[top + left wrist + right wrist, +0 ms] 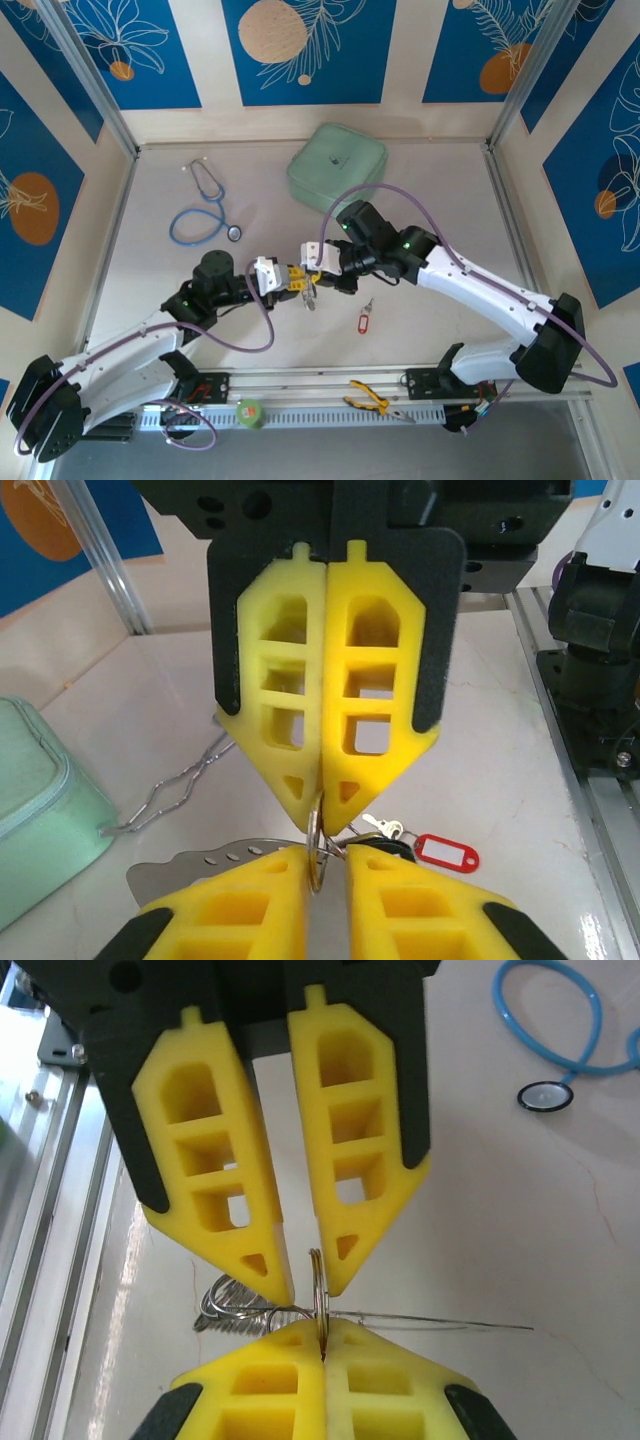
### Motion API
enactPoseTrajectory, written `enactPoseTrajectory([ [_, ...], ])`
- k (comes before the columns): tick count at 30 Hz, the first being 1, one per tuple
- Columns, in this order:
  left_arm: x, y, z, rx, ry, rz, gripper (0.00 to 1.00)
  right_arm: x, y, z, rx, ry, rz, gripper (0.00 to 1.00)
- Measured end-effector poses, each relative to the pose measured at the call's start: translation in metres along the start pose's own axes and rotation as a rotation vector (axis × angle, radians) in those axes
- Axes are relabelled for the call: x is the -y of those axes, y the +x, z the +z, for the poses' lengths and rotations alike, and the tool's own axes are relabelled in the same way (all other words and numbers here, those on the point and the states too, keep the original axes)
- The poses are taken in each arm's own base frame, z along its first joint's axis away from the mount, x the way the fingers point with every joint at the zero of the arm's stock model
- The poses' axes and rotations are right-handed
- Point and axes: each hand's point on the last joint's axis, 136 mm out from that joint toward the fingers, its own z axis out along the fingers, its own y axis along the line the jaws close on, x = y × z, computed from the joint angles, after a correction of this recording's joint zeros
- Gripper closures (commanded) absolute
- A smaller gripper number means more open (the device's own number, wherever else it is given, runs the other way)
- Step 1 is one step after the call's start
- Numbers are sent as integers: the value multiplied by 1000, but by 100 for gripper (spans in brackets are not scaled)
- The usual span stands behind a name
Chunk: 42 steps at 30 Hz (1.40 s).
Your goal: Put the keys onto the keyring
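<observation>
Right gripper (325, 1332): we are seeing it clamped shut on one end of a small silver split ring (319, 1282).
Left gripper (327, 862): it is meeting the right one tip to tip. Its yellow fingers (262, 1250) are standing slightly apart with the same ring in the gap, and we are not seeing a pinch.
Under the tips: a bunch of dark-headed silver keys (309, 297) is hanging where the grippers meet. That is our reading; it is too small to confirm.
Keyring: the small silver split ring is held at the gripper tips.
Tagged key: the small key with the red oblong plastic tag (447, 852) is lying flat on the table near the grippers, apart from both.
Clutter: the blue-tubed stethoscope (205, 215) and pale green rounded case (338, 165) are sitting at the far side, the yellow-handled pliers (372, 399) by the near rail, all well apart from the work.
Progress: we are judging it early. We are seeing only the bunch on the ring so far.
Left to do: we are expecting to pick up and add the tagged key.
</observation>
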Motion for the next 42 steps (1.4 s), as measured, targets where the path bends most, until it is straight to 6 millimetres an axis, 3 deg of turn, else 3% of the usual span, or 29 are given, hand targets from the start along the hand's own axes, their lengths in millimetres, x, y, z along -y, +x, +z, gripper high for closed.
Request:
enactPoseTrajectory([
  [6,0,0,0,-1,2,-2,100,-3,2,5,-47,-12,-38,100],
  [9,0,-3,0,13,-2,-1,100,0,1,2,-23,-12,9,75],
  [13,-2,-8,-1,64,-17,-10,100,9,-2,-17,124,5,111,62],
  [17,0,-4,0,115,-28,-46,100,6,4,-34,273,20,194,62],
  [21,0,2,2,143,-29,-85,100,0,4,-31,358,3,244,64],
  [26,0,-8,2,189,-19,-75,100,-3,7,-27,398,0,267,65],
  [35,5,-9,4,199,18,-75,100,-2,-5,-47,478,56,203,65],
  [42,9,-9,4,201,38,-73,100,-8,-6,-36,470,-9,200,66],
])
